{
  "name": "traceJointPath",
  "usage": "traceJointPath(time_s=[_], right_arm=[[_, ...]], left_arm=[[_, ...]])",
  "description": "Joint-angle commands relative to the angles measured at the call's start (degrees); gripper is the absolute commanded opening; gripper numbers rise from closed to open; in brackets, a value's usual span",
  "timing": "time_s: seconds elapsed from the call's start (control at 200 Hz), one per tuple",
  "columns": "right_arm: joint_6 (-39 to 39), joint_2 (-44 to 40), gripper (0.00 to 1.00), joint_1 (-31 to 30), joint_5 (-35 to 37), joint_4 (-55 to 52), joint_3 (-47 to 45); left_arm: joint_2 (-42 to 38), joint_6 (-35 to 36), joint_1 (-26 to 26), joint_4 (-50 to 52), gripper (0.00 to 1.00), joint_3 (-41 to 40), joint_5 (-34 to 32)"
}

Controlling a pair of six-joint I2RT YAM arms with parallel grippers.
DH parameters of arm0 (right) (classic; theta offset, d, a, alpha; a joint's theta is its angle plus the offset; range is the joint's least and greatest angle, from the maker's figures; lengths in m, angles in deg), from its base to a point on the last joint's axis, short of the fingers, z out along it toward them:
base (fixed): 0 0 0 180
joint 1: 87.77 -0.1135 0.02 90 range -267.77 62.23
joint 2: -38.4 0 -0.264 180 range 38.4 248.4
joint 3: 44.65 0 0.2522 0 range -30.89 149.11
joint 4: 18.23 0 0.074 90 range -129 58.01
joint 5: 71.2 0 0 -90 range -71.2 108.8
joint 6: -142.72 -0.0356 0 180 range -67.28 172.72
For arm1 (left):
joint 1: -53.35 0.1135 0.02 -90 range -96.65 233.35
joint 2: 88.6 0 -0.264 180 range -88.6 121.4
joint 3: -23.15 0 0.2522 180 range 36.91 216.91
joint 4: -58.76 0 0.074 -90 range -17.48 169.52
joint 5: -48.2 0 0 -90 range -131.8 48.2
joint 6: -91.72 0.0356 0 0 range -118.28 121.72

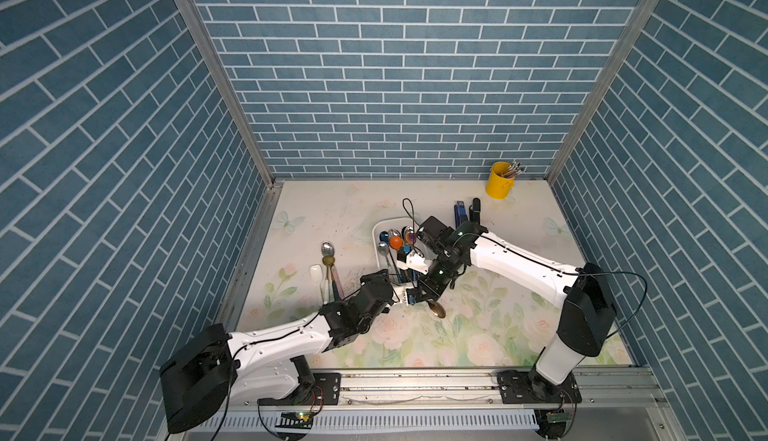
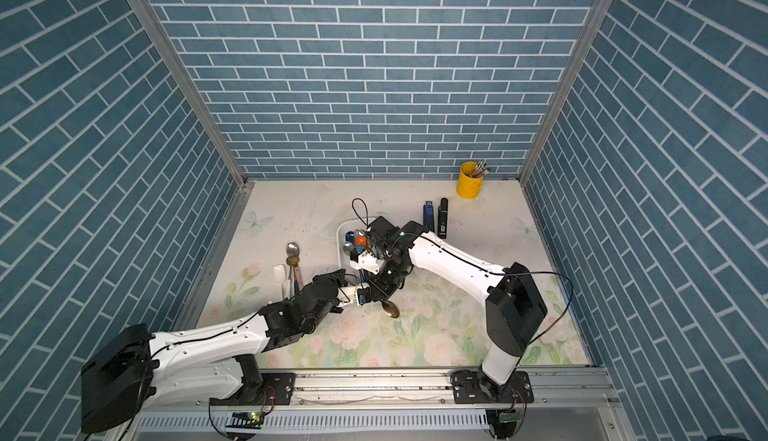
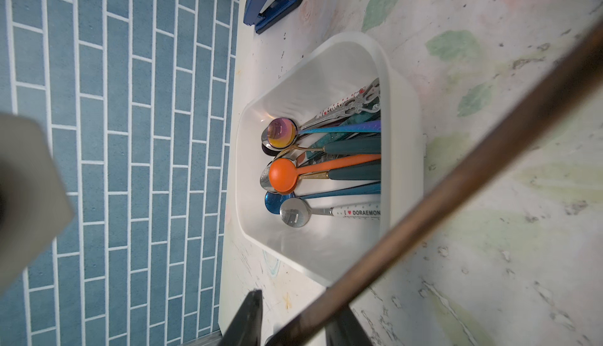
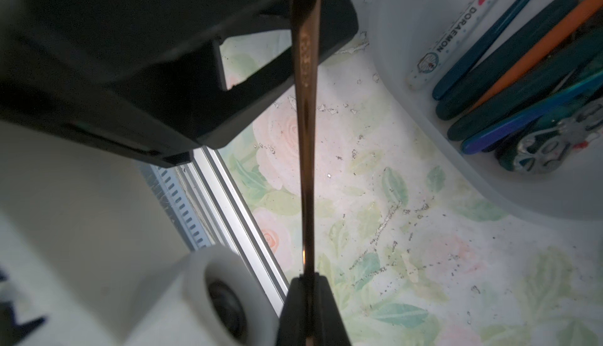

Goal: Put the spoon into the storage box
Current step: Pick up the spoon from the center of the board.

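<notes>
Looking at a top view, the right gripper point(image 4: 306, 290) is clamped on the copper spoon point(image 1: 437, 309) at lower centre, handle slanting up-left through the left gripper point(image 3: 295, 320) (can't tell if that one's biting), and the storage box point(image 1: 375, 233) sits just above, long axis running up-frame.

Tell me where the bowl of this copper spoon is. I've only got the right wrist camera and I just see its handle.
Observer: The spoon's bowl pokes out past the right gripper, over the table, outside the storage box on its near side.
Operator: Any other spoons outside the box?
Observer: Several lie on the left arm's side of it, a white spoon among them.
Operator: Is the box's far end free?
Observer: No, spoon bowls crowd it, an orange bowl on top.
</notes>
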Motion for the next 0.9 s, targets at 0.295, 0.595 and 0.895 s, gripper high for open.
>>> traceJointPath(time_s=[0.295, 0.595, 0.895], right_arm=[[2.6, 0.5, 0.0, -0.5, -0.3, 1.4, 4.5], [1.6, 0.4, 0.15, -0.2, 2.5, 3.0, 5.7], [-2.3, -1.9, 0.37, 3.6, 5.2, 7.6, 6.0]], left_arm=[[0.1, 15.1, -2.4, -1.5, 0.13, -0.4, 3.8], [-1.6, 12.5, -2.7, 0.7, 0.0, 0.1, 3.2], [-3.4, 5.1, -2.7, 7.2, 0.0, 1.7, 5.0]])
